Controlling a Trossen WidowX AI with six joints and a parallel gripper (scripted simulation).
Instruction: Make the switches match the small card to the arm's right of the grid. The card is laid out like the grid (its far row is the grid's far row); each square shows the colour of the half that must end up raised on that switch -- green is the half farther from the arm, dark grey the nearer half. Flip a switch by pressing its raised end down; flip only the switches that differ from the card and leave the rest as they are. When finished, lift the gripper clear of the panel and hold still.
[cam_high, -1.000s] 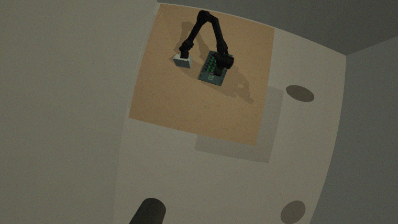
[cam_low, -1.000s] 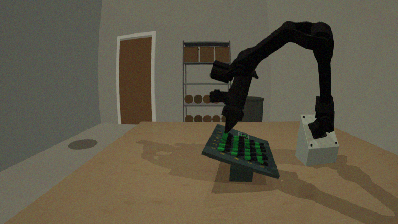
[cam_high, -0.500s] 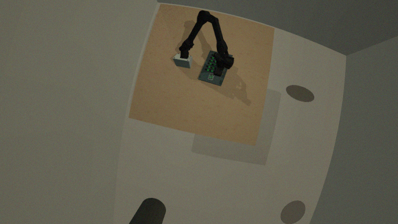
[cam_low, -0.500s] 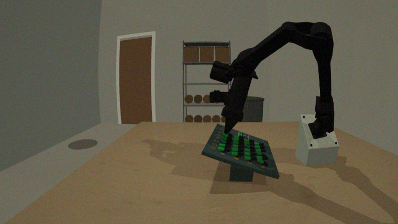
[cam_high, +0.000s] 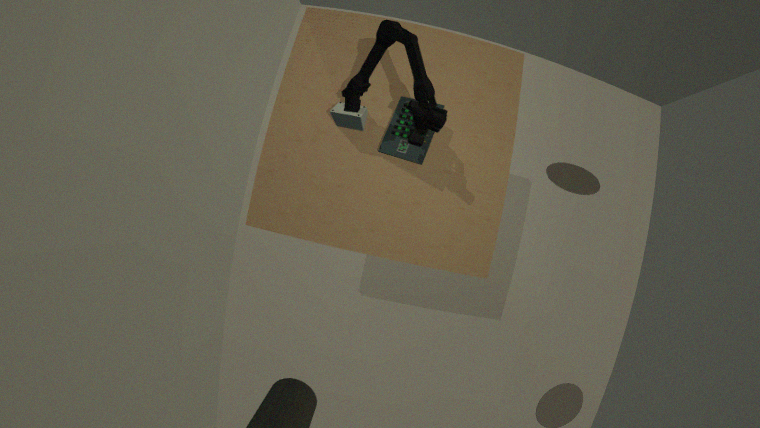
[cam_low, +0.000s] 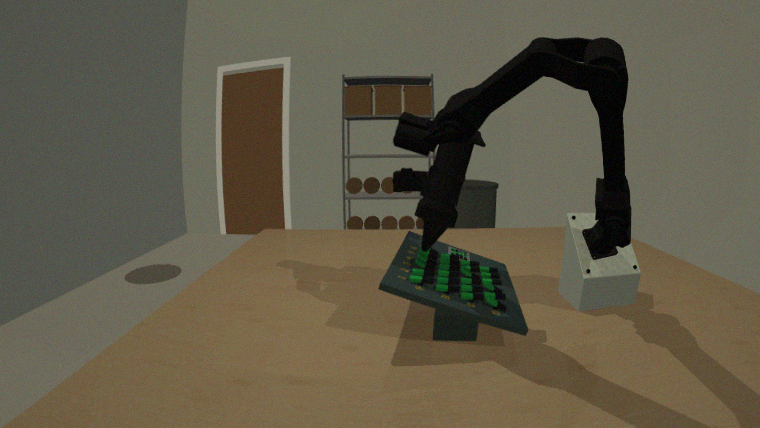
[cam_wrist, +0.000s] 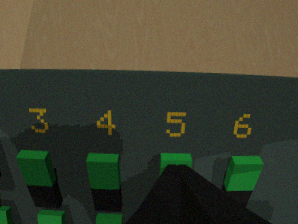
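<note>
The tilted dark panel (cam_high: 412, 155) (cam_low: 514, 322) (cam_wrist: 75, 90) carries a grid of green and dark switches. My gripper (cam_low: 426, 248) (cam_wrist: 175, 173) is shut and empty, its tip down at the far-row switch under the number 5. That switch's green half (cam_wrist: 176, 158) shows only as a strip behind the tip; its dark half is hidden. The far-row switches under 3 (cam_wrist: 34, 167), 4 (cam_wrist: 103, 170) and 6 (cam_wrist: 244, 174) show green faces. The small card (cam_high: 403, 146) (cam_low: 458, 252) lies beside the grid; its squares are too small to read surely.
The panel stands on a short block (cam_low: 455, 325) on the wooden table (cam_high: 372, 202) (cam_low: 239, 345) (cam_wrist: 150, 35). The arm's pale base (cam_high: 348, 119) (cam_low: 611, 292) stands off to one side of the panel. The arm arches over from it and hides part of the grid in the top view.
</note>
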